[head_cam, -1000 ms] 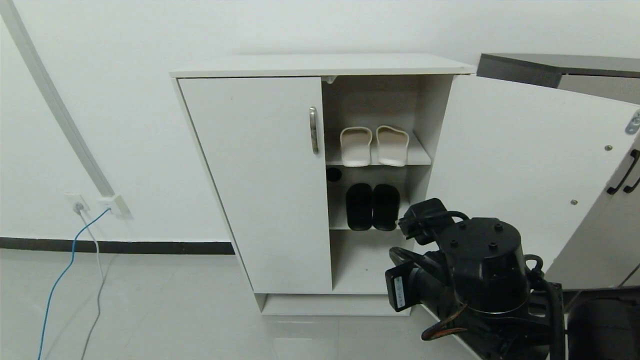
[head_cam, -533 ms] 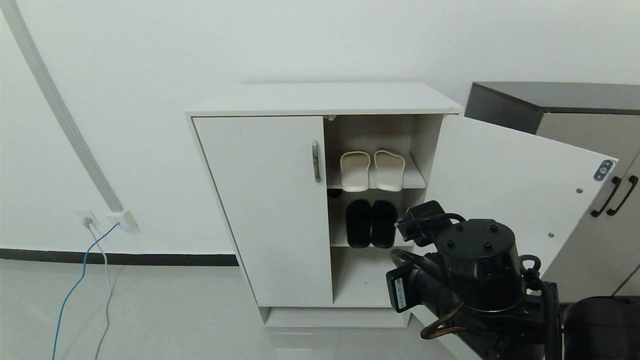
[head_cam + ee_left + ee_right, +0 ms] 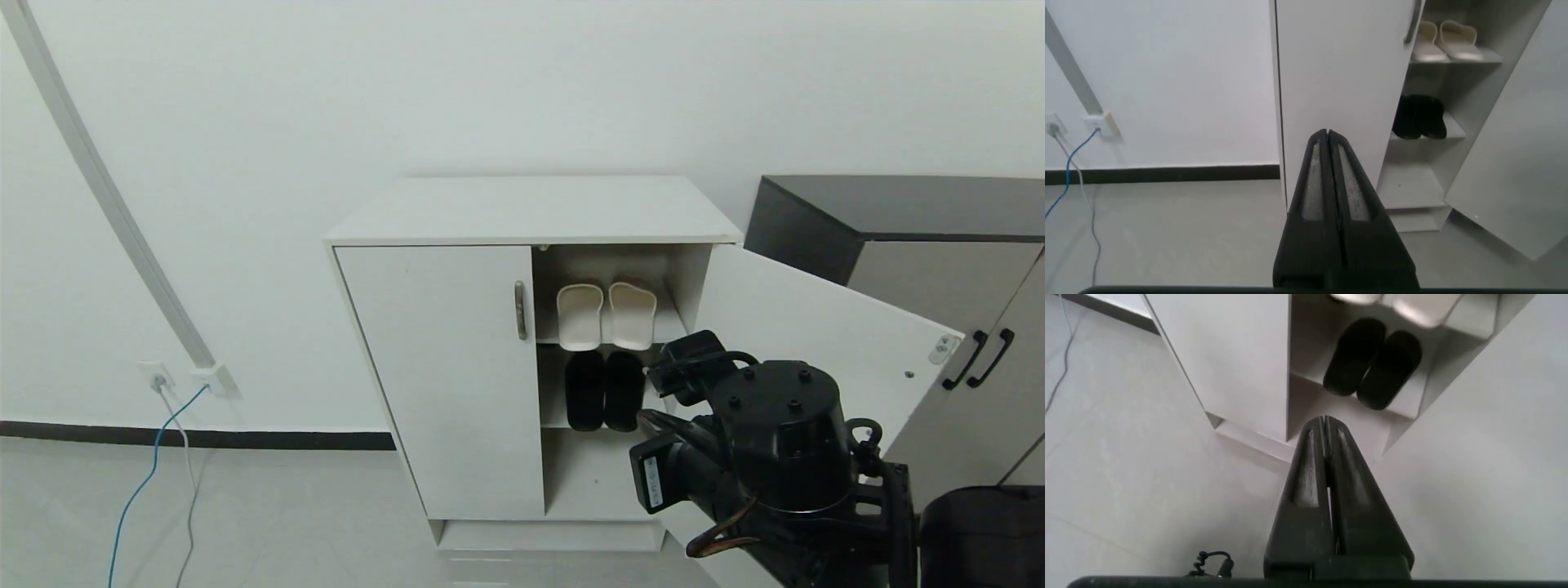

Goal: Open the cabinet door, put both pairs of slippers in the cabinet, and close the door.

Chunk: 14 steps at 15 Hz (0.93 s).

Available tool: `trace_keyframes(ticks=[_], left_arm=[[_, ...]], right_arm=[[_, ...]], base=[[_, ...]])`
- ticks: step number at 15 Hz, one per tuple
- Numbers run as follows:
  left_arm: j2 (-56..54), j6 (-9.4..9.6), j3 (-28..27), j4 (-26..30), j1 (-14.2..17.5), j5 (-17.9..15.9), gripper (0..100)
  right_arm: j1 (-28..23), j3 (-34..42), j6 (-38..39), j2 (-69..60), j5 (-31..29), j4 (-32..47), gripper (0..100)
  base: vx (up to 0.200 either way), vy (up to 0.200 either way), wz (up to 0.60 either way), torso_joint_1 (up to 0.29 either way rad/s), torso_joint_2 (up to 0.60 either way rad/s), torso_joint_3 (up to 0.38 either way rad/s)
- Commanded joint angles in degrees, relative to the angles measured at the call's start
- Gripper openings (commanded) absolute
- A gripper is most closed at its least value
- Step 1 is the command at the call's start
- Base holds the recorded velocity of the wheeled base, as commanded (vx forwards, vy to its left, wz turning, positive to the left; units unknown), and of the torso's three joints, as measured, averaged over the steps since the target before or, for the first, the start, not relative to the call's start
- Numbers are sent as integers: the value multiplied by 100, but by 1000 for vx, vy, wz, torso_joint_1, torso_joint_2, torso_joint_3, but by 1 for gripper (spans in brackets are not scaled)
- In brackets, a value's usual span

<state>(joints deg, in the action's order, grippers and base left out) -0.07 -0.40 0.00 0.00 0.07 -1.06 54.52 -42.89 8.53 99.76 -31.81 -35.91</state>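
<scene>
The white cabinet [image 3: 531, 208] stands against the wall with its left door [image 3: 441, 367] closed and its right door [image 3: 800, 343] swung wide open. A pair of white slippers [image 3: 606, 314] lies on the upper shelf, and a pair of black slippers [image 3: 604, 390] on the shelf below. My right arm hangs low in front of the open side. My right gripper [image 3: 1325, 420] is shut and empty above the floor, short of the black slippers [image 3: 1372, 358]. My left gripper [image 3: 1328, 133] is also shut and empty, facing the closed door, with the white slippers [image 3: 1445, 39] and the black slippers [image 3: 1421, 117] beyond.
A dark grey cabinet [image 3: 898, 220] with black handles stands right beside the open door. A wall socket [image 3: 155, 377] with blue and grey cables sits low on the left wall. Bare tiled floor [image 3: 245, 523] lies in front of the cabinet.
The whole head view has shifted: the cabinet now looks smaller and lower, so the camera has moved up. Slippers, doors and both shut grippers look unchanged.
</scene>
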Motion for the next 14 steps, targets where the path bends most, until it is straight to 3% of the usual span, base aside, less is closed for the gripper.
trace_keyframes(ticks=[1, 14], left_arm=[[7, -4, 0, 0, 1, 1, 0], [7, -4, 0, 0, 1, 1, 0]], right_arm=[[6, 17, -1, 0, -1, -3, 0], [6, 79, -10, 9, 8, -3, 0]], base=[[0, 0, 0, 163, -491, -320], [0, 0, 0, 218, -539, -323]])
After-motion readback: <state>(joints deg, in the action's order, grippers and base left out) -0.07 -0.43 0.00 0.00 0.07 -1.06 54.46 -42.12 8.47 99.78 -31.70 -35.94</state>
